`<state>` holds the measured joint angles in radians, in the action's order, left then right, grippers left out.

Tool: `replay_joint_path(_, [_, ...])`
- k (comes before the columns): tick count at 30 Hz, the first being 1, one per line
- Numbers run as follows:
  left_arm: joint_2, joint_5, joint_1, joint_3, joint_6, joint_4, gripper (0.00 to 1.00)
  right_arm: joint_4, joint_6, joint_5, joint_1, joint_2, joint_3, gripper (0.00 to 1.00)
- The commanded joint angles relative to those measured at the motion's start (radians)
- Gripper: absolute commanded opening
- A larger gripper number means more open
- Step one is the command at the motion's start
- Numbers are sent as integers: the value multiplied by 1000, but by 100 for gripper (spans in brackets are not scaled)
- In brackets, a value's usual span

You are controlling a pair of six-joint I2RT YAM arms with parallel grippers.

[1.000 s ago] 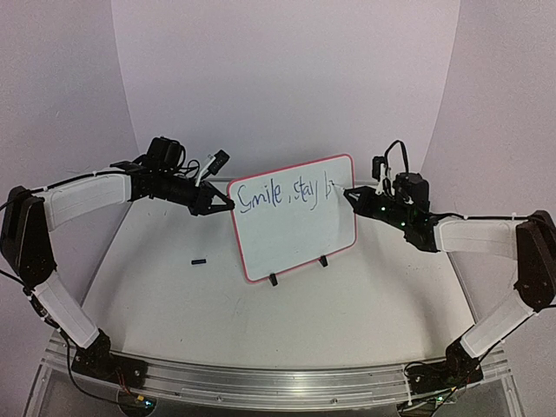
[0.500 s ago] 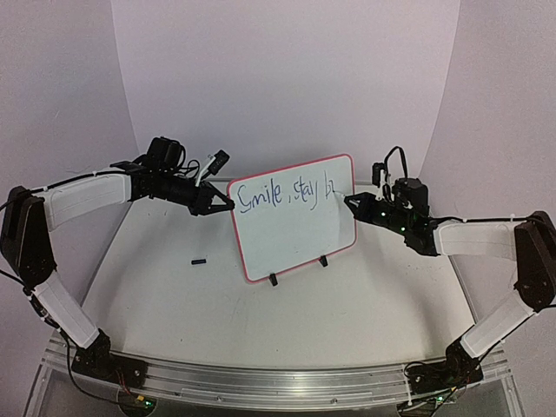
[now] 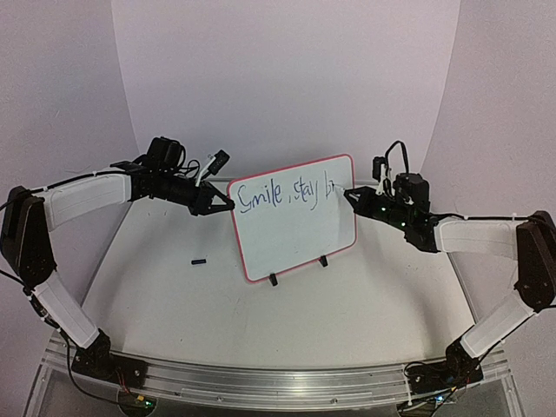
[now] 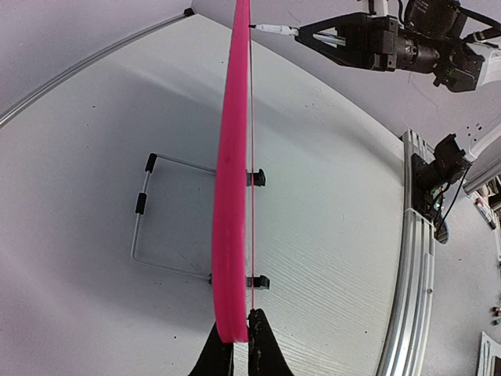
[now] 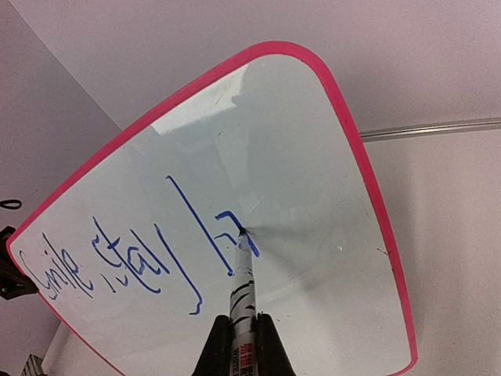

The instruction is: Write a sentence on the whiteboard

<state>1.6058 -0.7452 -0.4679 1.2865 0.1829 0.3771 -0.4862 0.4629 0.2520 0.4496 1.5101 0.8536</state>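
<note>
**At the board's upper right: marker tip on the surface, line part-written**

Edges and room: the whiteboard (image 3: 291, 228) stands near mid-table on its two black clip feet (image 3: 273, 280), with a wire stand (image 4: 141, 227) behind it. The table (image 3: 217, 313) lies open between the board and the aluminium rail (image 3: 261, 380) at the near edge. A small black piece (image 3: 199, 261) lies alone to the board's left, well apart from it. The curved backdrop (image 3: 287, 78) rises close behind. On the board face, a strip of bare white separates the last stroke from the right frame edge, and everything below the line of writing is unmarked.

Grippers: the left gripper (image 4: 235, 345) is closed onto the red-pink frame at the board's left edge, one finger on each face. The right gripper (image 5: 239, 341) is clamped on a marker (image 5: 244, 290), whose tip touches the board.

Change: half a second ago the right gripper sat slightly lower beside the board's right edge; it is now back at the height it had a second ago. Left arm, board and black piece have not moved.

Orientation: the board's long axis runs left to right and is skewed — in the top view its right end sits higher. The written face is turned toward the arm bases. The sentence (image 3: 287, 193) follows the top edge, rising to the right, and reads "Smile , stay b" plus a partial stroke. The marker's long axis runs from the gripper straight toward the board face.
</note>
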Motion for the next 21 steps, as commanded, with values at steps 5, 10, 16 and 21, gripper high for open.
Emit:
replay_joint_path(5, [43, 41, -28, -10, 43, 118, 0, -39, -14, -31, -1, -22, 39, 0])
replay_joint_path(10, [44, 40, -29, -9, 43, 119, 0, -39, -9, -64, -1, -25, 35, 0])
replay_joint_path(16, [44, 39, -29, -10, 42, 119, 0, -40, -4, -65, 0, -35, 26, 0])
replay_joint_path(21, [43, 40, -29, -10, 42, 118, 0, -51, -3, -56, 0, -72, 4, 0])
